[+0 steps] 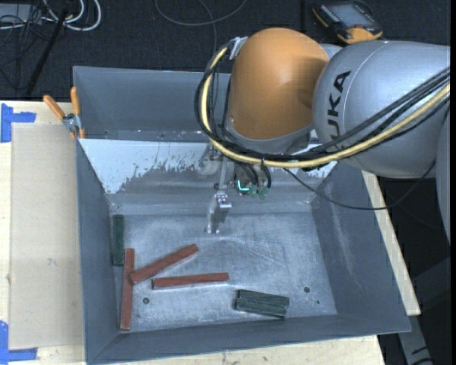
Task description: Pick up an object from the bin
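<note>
Camera view puts the gripper (pixel 220 210) low inside the grey metal bin (pixel 349 265), at about 12 o'clock on the floor and just in front of the foot of the far wall. From my station I cannot tell whether it is released or clenched. It reads as one slim metal piece hanging below the orange wrist cover (pixel 277 82). I also cannot tell whether its tip touches the floor. It hangs over bare floor, apart from every loose thing.

The nearest thing is the slanted reddish-brown flat stick (pixel 165 263), off at 7 o'clock from the gripper. Its lower end meets the long reddish-brown flat stick (pixel 127 289), which runs along the left wall at 8 o'clock on the floor. A third, level reddish-brown flat stick (pixel 190 280) lies crosswise just below the slanted one, near 6 o'clock, close to it; I cannot tell whether they touch. The narrow dark green bar (pixel 118 239) lies against the left wall at 9 o'clock, its near end just beside the top of the long stick. The chunky dark green block (pixel 261 303) sits alone at 5 o'clock, near the front wall.

All the loose things lie on the left and front of the floor. From 1 to 4 o'clock the floor is open right up to the sloping right wall. The silver arm body (pixel 380 105) and its black and yellow cables (pixel 213 120) overhang the far rim between 12 and 2 o'clock.
</note>
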`<action>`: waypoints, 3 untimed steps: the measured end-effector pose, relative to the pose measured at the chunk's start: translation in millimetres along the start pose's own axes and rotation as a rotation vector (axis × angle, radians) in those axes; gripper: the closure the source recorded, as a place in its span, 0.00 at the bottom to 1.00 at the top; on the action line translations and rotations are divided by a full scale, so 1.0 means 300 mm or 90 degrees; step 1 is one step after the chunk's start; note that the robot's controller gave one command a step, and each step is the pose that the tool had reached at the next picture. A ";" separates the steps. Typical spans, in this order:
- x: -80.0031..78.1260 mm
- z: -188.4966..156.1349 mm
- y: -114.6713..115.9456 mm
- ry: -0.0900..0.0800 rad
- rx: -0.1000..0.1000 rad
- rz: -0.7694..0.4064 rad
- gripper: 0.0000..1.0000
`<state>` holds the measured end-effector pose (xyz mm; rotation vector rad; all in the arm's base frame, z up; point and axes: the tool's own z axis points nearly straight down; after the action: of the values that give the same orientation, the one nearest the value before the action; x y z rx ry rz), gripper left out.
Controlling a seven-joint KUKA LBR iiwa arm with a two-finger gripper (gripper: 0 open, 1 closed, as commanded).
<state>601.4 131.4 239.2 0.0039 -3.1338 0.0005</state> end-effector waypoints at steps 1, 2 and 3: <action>-0.005 -0.016 -0.002 -0.005 -0.001 0.002 0.00; 0.107 0.192 0.022 -0.007 -0.001 0.033 0.00; 0.085 0.388 0.019 -0.007 -0.001 0.067 0.00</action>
<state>575.1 137.0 123.0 -0.1607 -3.1404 -0.0026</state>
